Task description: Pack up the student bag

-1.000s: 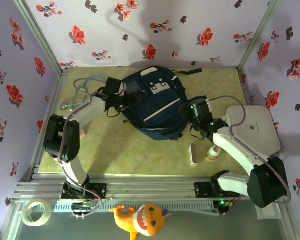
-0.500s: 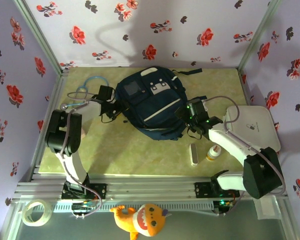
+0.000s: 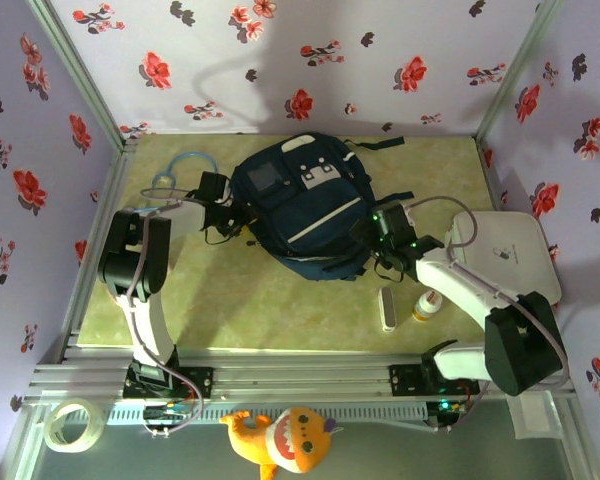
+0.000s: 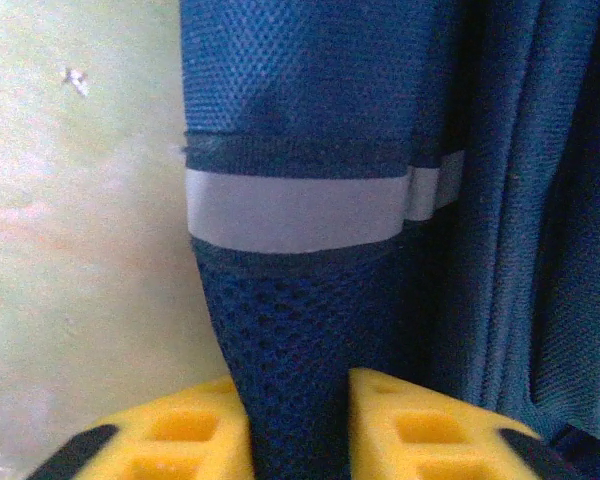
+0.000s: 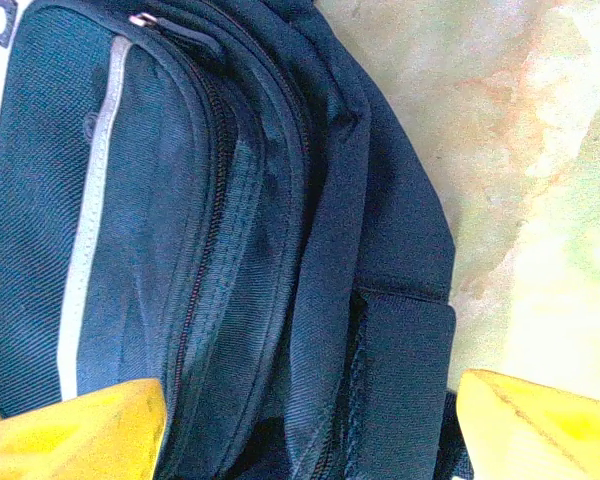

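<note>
Left wrist view: left gripper [image 4: 295,425] closing on the mesh side pocket [image 4: 295,340] of the student bag [image 4: 310,150], yellow fingers either side of the fabric. Top view: bag on the table [image 3: 230,300], long axis roughly 12-to-6, at 3 o'clock from left gripper, 9 o'clock from right gripper [image 3: 372,240]. Right jaws wide apart, straddling the bag's side edge. Left arm is getting the hold; the next pull looks like its job.
</note>
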Controlling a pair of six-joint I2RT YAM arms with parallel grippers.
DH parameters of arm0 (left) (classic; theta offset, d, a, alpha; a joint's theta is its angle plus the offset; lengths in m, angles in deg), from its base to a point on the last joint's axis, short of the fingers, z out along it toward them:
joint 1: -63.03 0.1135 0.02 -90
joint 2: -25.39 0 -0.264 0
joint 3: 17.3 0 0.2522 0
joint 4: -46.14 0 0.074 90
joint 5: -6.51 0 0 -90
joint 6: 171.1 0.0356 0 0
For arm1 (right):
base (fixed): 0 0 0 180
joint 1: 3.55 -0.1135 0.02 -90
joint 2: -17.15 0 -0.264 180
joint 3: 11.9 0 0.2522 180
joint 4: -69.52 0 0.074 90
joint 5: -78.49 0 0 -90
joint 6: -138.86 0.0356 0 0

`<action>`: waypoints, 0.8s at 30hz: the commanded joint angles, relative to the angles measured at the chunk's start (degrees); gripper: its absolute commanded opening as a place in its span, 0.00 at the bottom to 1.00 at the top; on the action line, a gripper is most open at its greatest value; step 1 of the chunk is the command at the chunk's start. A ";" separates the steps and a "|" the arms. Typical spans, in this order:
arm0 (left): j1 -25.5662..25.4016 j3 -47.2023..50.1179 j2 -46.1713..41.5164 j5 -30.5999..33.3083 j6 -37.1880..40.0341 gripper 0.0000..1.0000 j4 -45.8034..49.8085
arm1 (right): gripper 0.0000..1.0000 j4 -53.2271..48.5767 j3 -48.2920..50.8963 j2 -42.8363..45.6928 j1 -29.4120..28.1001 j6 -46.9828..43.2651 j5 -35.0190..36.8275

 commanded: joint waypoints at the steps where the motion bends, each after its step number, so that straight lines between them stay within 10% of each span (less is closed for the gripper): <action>1: 0.40 -1.12 0.64 -0.76 -0.59 0.16 -1.85 | 0.74 1.47 0.87 -1.39 -0.26 0.90 -0.60; 5: 0.57 -0.26 -0.75 -0.75 -1.09 0.00 -2.51 | 0.61 3.16 0.53 -4.13 -0.30 0.21 -2.99; 24: -1.12 7.76 -19.54 -3.16 2.72 0.00 3.45 | 0.32 8.11 -17.21 -24.11 6.66 -15.94 -7.81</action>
